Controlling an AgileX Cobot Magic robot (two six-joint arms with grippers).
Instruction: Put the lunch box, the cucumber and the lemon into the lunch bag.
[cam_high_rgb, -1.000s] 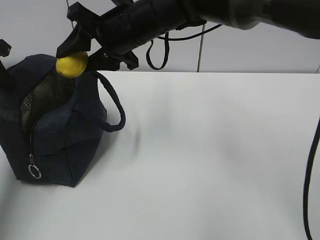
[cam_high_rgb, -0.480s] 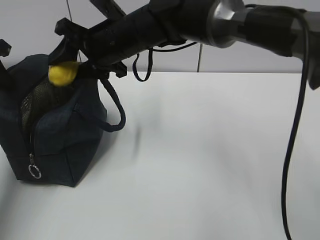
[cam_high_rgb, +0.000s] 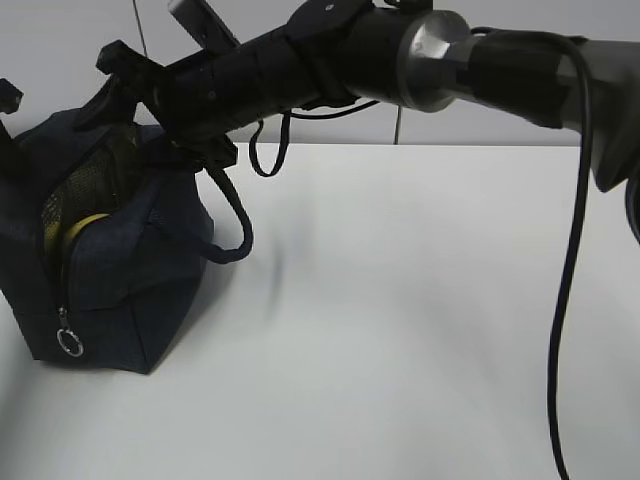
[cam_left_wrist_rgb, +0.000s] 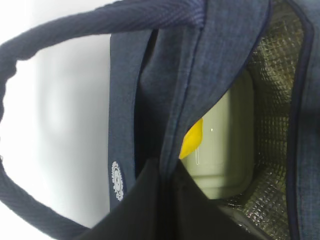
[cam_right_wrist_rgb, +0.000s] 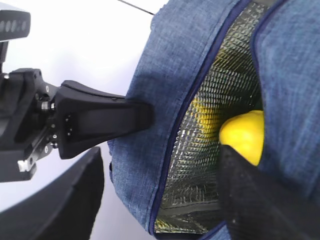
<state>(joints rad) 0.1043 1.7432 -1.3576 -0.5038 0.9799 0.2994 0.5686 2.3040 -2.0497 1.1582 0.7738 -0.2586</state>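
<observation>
- Lunch bag (cam_high_rgb: 110, 270), navy fabric, upright near table (cam_high_rgb: 420, 320) left edge, toward far-left corner; top unzipped, silvery quilted lining showing; zipper ring pull (cam_high_rgb: 69, 344) hanging low on the near end; one loop handle (cam_high_rgb: 232, 215) drooping over the side facing table centre.
- Right gripper (cam_high_rgb: 135, 110) reaching across from upper right, poised at bag's open top; jaws apart in ext. view, nothing seen between them.
- Lemon (cam_right_wrist_rgb: 243, 135) inside bag, bright yellow against the lining, partly hidden behind a dark right finger (cam_right_wrist_rgb: 260, 205) in rt wrist view; cannot tell whether touching that finger. Also seen as a yellow sliver (cam_high_rgb: 85, 226) through the opening in ext. view.
- Lunch box (cam_left_wrist_rgb: 222, 150) inside bag, pale green lid showing in lt wrist view; lemon (cam_left_wrist_rgb: 192, 140) just beside it, at the lid's edge.
- Left gripper (cam_right_wrist_rgb: 107, 120) clamped together on bag's fabric wall at the rim, per both wrist views; black fingers (cam_left_wrist_rgb: 165, 200) pinching the cloth beside the opening.
- Cucumber not made out in any view.
</observation>
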